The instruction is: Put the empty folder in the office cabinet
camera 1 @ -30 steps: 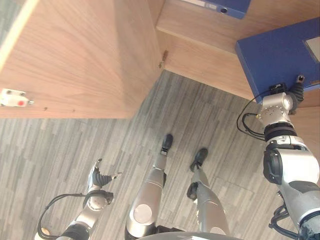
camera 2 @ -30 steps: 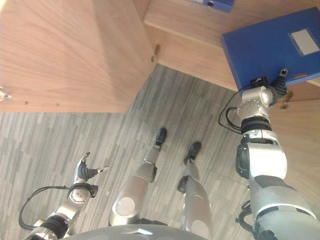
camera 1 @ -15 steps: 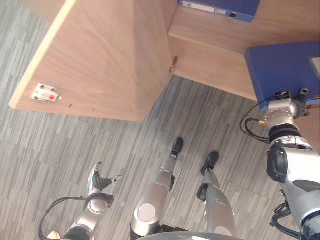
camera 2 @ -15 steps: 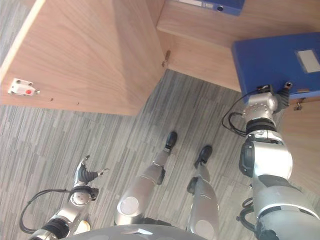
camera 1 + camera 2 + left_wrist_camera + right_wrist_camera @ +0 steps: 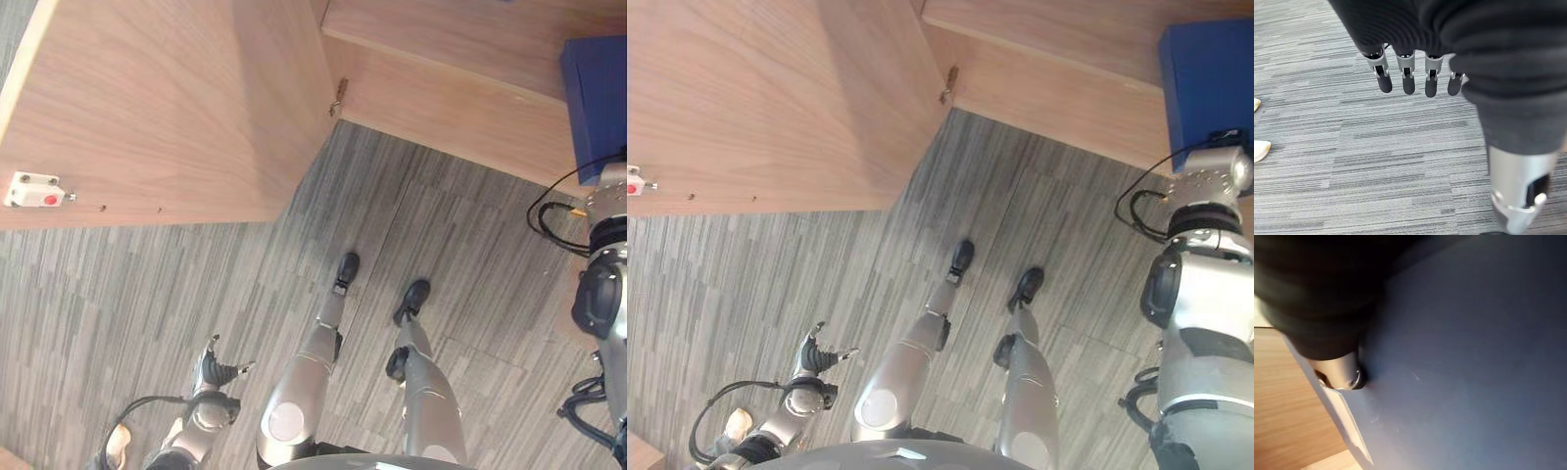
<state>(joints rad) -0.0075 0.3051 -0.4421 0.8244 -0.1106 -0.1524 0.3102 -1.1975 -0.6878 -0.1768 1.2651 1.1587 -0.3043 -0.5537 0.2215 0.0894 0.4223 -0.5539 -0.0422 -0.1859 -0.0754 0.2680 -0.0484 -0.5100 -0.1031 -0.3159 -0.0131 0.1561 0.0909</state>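
A blue folder [image 5: 1205, 78] shows at the far right of the eye views, held in my right hand in front of the wooden cabinet's shelf [image 5: 441, 39]. My right arm reaches up to its near edge. In the right wrist view the folder's blue cover [image 5: 1474, 357] is very close, and my right hand's thumb [image 5: 1338, 373] presses on it by the spine; the fingers are hidden behind it. My left hand [image 5: 217, 367] hangs low at my left side above the carpet. Its fingers [image 5: 1408, 81] are straight and hold nothing.
The cabinet's open wooden door [image 5: 167, 108] juts out at upper left, with a white latch [image 5: 27, 190] near its edge and a hinge [image 5: 339, 94] at the corner. Grey striped carpet [image 5: 147, 294] lies below. Pale shoe tips [image 5: 1260, 149] show beside my left hand.
The camera has shifted. Relative to the cabinet's hinge, my right arm and the folder have moved to the right, and the second folder on the shelf has left the view. The left hand still hangs open.
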